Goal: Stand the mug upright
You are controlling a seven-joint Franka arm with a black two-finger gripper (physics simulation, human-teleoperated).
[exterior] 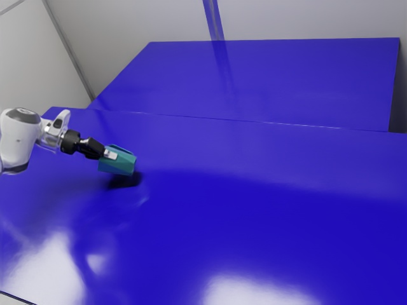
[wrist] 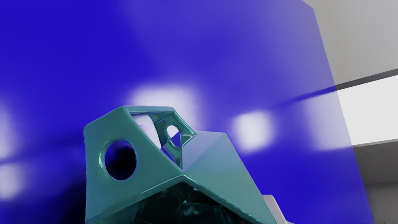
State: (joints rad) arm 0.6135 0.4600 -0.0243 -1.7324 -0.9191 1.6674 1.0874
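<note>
Reach in from the exterior view's left with a big white arm (exterior: 18, 140). Hold the black gripper (exterior: 111, 153) out at the end, pointing toward the exterior view's right and a bit down. Have it clamped on the teal mug (exterior: 118, 164), with one pale fingertip (exterior: 110, 154) against the near side. Hold the mug up, a little over the shiny blue bench (exterior: 267, 165), toward the exterior view's left. Tip it well over on its side, with the handle (wrist: 102, 132) up, the open mouth toward the hand and the bottom toward the exterior view's right. Make a dark shadow (exterior: 125, 180) on the bench, just under the mug. See bright white shine on the bench, some at the exterior view's left and some near the middle of its front. Find another flat blue top (exterior: 273, 79) behind the bench, with a pale grey wall (exterior: 305, 19) past it.

In the wrist view, look at the mug from up close. See flat sides and sharp bends on the handle, and a round hole through it. Look into the mug's dark, shiny inside (wrist: 186, 203), facing the hand. Find a pale fingertip by the outside of the mug, partly hidden behind it. Look past the mug to the blue bench, its straight edge and a grey wall.
</note>
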